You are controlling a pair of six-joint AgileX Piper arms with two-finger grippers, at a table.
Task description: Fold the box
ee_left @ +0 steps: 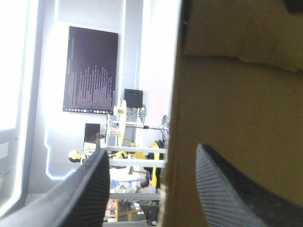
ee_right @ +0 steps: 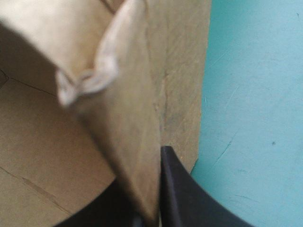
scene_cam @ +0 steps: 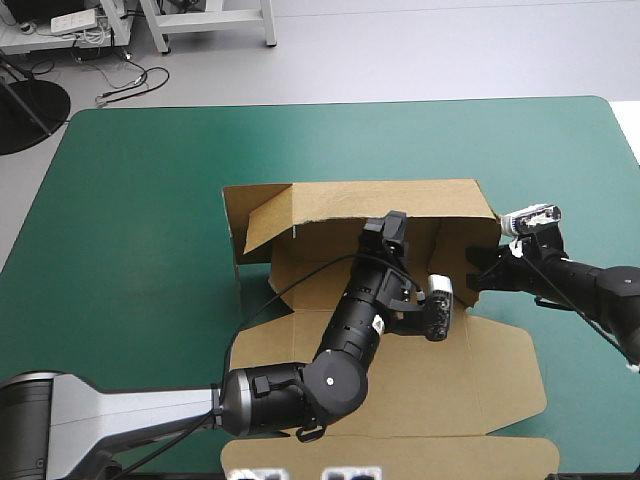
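Box (scene_cam: 380, 205) sits half raised on the teal-green cover (scene_cam: 150, 200). Our left arm (scene_cam: 345, 340) stretches across its floor. The left gripper (ee_left: 154, 149) is spread wide, with a raised wall's edge between the fingers. Our right gripper (scene_cam: 478, 272) pinches the side wall between its fingers. A white label (scene_cam: 379, 325) on the left arm is too small to read.

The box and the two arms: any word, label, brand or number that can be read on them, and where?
None can be read.
The box: plain brown board, no print seen in any view.
Left arm: one small white sticker, too small to read.
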